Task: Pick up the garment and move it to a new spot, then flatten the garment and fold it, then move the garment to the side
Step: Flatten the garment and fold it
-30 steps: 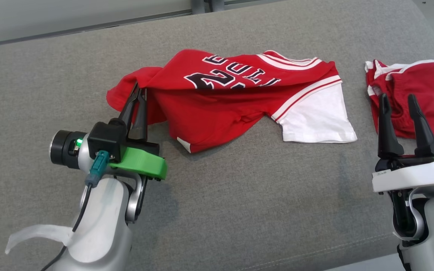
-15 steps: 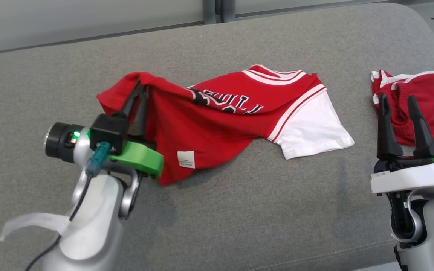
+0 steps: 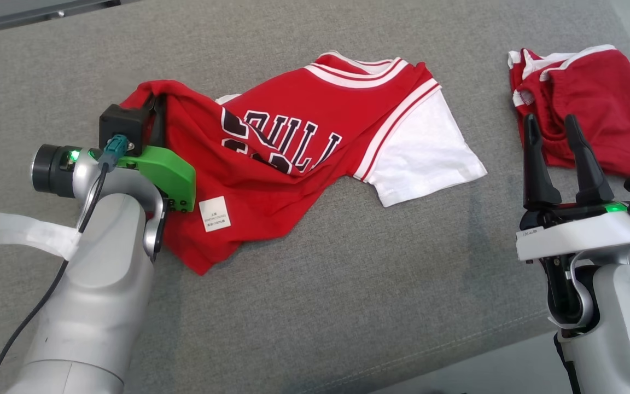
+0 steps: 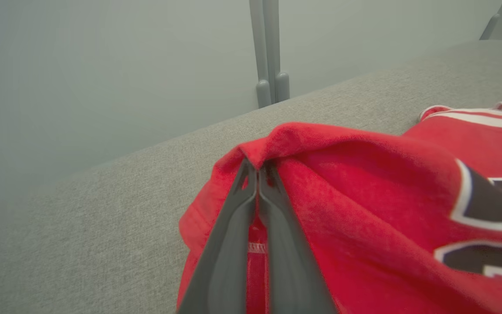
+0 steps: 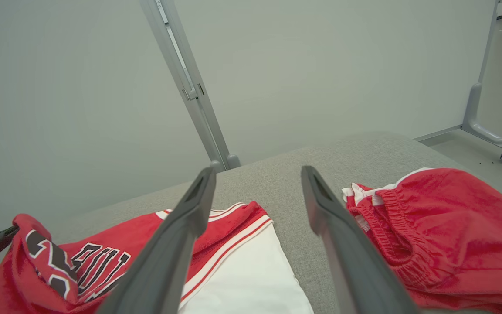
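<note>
**Garment pinched at its left edge, lying on the grey couch**

Head view: the garment [image 3: 293,142], a red jersey with dark lettering and white trim, lies rumpled on the grey couch [image 3: 348,284], left of middle. Its white sleeve [image 3: 424,153] spreads flat toward the right. A white label [image 3: 215,214] shows on the near hem. The left gripper [image 3: 157,112] is clamped tight on a fold at the garment's left edge, and the cloth rises into a ridge there. The right gripper [image 3: 550,121] stands wide with nothing between its fingers, at the right side of the couch and well apart from the garment. Red shorts [image 3: 594,104] lie beyond it, apart from the sleeve.

Left wrist view: the left gripper [image 4: 257,168] has its two fingers meeting at the tips with red fabric caught between them. The garment [image 4: 364,196] drapes down to the right, where the lettering shows. Behind the couch [image 4: 103,209] stands a pale wall [image 4: 103,65] with a grey post [image 4: 268,52].

Right wrist view: the right gripper [image 5: 257,172] is spread and empty above the couch [image 5: 286,183]. The garment [image 5: 81,261] sits at lower left, its sleeve [image 5: 242,279] between the fingers. The shorts [image 5: 442,226] lie at lower right, with bare couch between them and the sleeve.
</note>
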`<state>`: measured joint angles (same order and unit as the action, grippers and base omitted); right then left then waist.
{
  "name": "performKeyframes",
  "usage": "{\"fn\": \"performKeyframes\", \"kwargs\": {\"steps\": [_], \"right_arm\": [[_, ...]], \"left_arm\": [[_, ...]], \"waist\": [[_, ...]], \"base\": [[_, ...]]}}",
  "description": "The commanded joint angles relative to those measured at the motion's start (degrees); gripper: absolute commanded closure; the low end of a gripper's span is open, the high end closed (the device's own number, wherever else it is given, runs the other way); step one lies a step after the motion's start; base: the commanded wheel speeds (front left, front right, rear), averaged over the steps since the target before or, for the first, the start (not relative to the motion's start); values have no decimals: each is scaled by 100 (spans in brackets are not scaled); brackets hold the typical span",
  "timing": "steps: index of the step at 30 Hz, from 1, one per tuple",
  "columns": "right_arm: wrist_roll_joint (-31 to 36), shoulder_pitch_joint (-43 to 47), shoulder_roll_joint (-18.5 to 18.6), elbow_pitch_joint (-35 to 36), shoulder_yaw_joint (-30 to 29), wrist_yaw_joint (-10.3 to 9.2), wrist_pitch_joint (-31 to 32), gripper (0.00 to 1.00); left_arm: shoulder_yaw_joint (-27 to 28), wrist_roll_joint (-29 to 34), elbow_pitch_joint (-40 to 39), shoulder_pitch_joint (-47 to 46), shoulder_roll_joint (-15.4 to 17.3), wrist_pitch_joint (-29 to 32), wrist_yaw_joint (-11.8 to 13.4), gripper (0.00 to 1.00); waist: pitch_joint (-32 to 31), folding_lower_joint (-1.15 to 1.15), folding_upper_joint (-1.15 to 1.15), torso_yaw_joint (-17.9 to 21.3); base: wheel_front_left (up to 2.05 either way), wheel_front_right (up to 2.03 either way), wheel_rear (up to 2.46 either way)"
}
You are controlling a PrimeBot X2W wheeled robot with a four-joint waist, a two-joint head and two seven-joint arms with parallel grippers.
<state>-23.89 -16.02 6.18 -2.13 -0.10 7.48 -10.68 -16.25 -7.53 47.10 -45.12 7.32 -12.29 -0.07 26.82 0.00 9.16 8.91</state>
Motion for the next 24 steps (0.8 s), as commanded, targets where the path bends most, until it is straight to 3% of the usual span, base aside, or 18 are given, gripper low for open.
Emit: {"fn": "performKeyframes", "kwargs": {"steps": [1,2,3,4,11,18,24], "right_arm": [[-15,-99,9,-34,24,2,-34,0],[-23,-106,6,-65,33,2,-46,0],[-24,-106,8,-96,32,2,-55,0],[-29,-116,14,-124,24,2,-55,0],[16,-29,81,-194,-110,2,-104,0],[43,276,60,-203,-291,2,-61,0],[69,518,-8,-122,-358,2,5,0]], "left_arm": [[38,-58,170,-104,-20,-62,-17,78],[61,-95,337,-178,-40,-96,-20,53],[72,-127,478,-243,-61,-139,-33,6],[87,-166,587,-288,-90,-176,-40,0],[276,-409,553,-268,-200,-299,-171,0],[325,-901,287,344,-380,-285,-498,0],[75,-1556,210,881,-437,136,-686,0]], "waist": [[179,0,0,174],[181,0,0,173],[178,0,0,162],[167,0,0,132],[-87,0,0,-277],[-576,0,0,-797],[-804,0,0,-1035]], "base": [[0,0,0],[0,0,0],[0,0,0],[0,0,0],[0,0,0],[0,0,0],[0,0,0]]}}
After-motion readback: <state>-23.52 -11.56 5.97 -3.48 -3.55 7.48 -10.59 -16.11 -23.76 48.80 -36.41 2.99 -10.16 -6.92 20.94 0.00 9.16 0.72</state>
